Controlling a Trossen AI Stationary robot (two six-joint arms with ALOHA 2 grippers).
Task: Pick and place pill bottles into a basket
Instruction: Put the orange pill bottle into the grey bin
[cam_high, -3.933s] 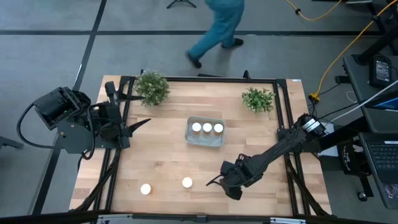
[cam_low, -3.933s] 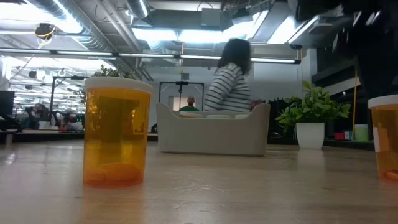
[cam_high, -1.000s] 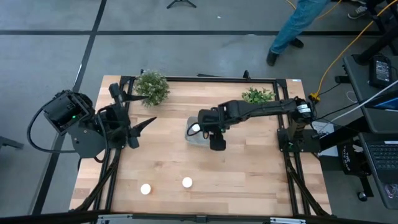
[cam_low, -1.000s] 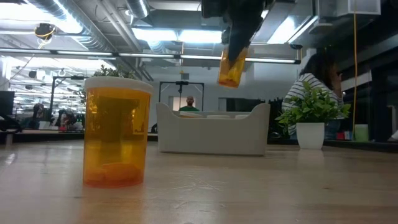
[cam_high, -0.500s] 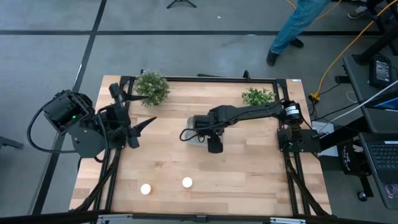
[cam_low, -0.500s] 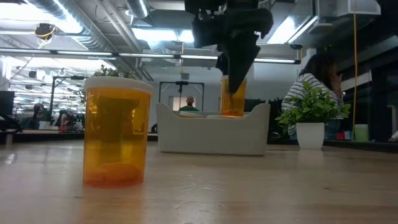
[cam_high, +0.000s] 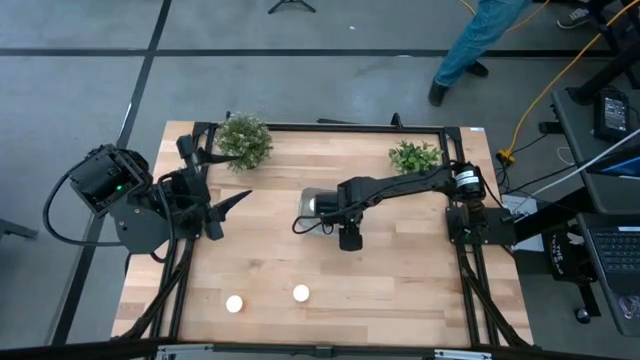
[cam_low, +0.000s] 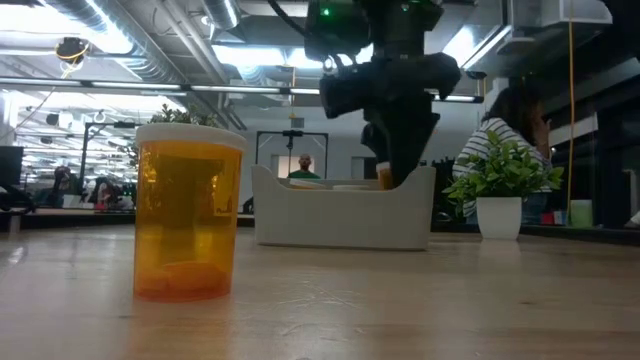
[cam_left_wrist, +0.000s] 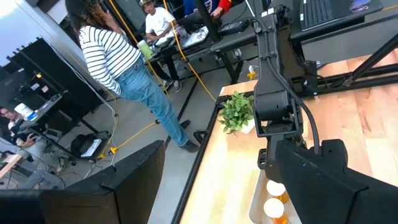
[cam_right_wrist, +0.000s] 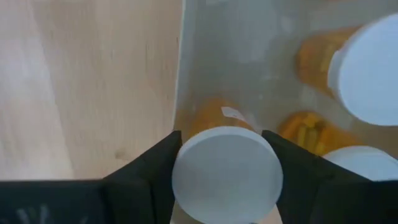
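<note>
The basket (cam_high: 310, 201) sits mid-table with three white-capped pill bottles (cam_right_wrist: 367, 68) standing in it. My right gripper (cam_high: 323, 213) reaches down into the basket's right end, shut on another pill bottle (cam_right_wrist: 217, 118). In the low view the basket wall (cam_low: 340, 220) hides that bottle's lower part. Two more pill bottles (cam_high: 234, 303) (cam_high: 300, 293) stand on their bases near the table's front edge; one of them shows large in the low view (cam_low: 188, 215). My left gripper (cam_high: 213, 170) waits open above the table's left side. My right gripper pinches the bottle's round white cap (cam_right_wrist: 186, 171) between its two fingers (cam_right_wrist: 152, 171), one on each side of the rim. The fingers point down from above. The bottle hangs upright below them inside the basket; whether its base rests on the floor, I cannot tell.
Two potted plants (cam_high: 244, 140) (cam_high: 414, 157) stand at the far corners. A person (cam_high: 480, 40) stands beyond the far edge. Bare wood lies between the basket and the two near bottles.
My right gripper has come down with the pill bottle, from above the basket into its right end. The bottle, tilted a second ago, now hangs upright and has sunk behind the basket wall.
</note>
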